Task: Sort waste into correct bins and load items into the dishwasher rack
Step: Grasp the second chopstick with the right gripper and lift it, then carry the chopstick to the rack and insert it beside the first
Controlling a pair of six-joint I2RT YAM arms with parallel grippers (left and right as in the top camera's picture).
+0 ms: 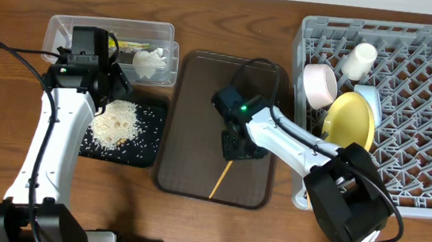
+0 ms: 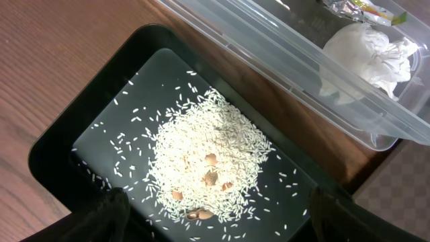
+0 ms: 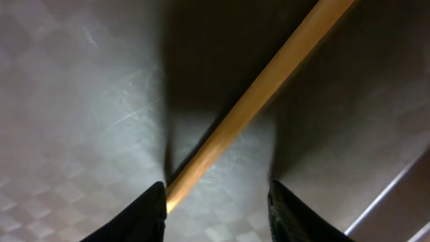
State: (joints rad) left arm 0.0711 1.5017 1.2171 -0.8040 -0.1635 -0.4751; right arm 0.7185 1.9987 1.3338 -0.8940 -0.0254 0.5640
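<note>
One chopstick (image 1: pixel 219 182), one yellow plate (image 1: pixel 351 120), one white-pink bowl (image 1: pixel 319 85), one pale cup (image 1: pixel 358 61), one tissue (image 1: pixel 148 62), one clear tub (image 1: pixel 153 29), one black tray (image 1: pixel 150 142), one rack (image 1: pixel 431 118).

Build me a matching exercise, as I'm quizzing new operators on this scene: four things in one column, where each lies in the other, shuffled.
Things:
1. rice
2. crumpled tissue
3. chopstick
4. yellow plate

Places:
a. in the grey rack
b. in the black tray
c. on the brown serving tray
d. in the clear tub

Pairs: 1-b, 2-d, 3-c, 4-a.
</note>
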